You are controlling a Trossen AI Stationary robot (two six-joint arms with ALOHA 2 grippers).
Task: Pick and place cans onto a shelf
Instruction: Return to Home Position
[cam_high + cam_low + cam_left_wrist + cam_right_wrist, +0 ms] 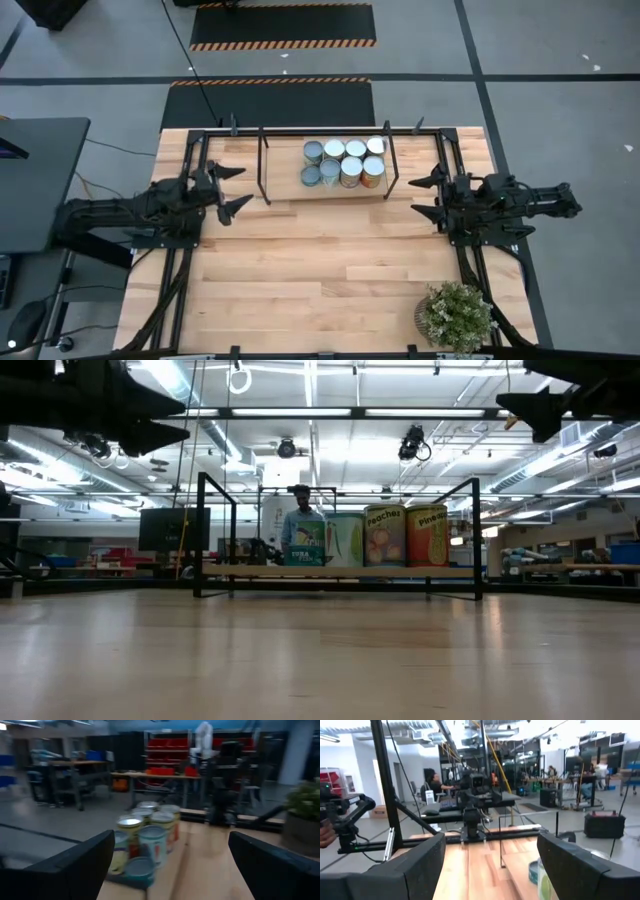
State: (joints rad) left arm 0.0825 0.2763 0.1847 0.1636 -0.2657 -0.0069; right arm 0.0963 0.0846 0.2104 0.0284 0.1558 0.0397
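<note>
Now the left hand [240,187] hovers wide open and empty above the bench [320,260], just beside the left end of the shelf [283,170]. Opposite, the right hand [415,197] hangs a little less widely open and empty by the shelf's right end. Between them, eight cans [344,163] stand upright in two touching rows on the shelf's right half.
</note>
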